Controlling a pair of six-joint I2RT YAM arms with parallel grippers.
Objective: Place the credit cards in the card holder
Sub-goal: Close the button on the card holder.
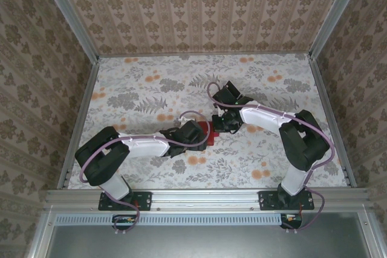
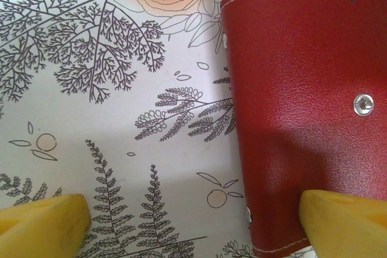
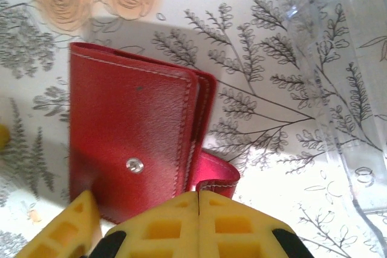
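Note:
The card holder (image 3: 130,131) is a red wallet with a metal snap, lying folded on the flowered table cover (image 1: 151,89); it is also seen from above (image 1: 206,135) and at the right of the left wrist view (image 2: 302,107). My right gripper (image 3: 198,200) is shut, its yellow fingertips pressed together on the wallet's curled-up snap tab (image 3: 216,176). My left gripper (image 2: 193,228) stands open over the wallet's edge: one fingertip (image 2: 344,222) is above the red leather, the other above bare cover. The credit cards are out of view.
A clear slotted tray (image 3: 338,58) lies just beyond the wallet on the right gripper's side. Both arms meet at the table's middle (image 1: 208,128). Patterned walls close in the table on three sides.

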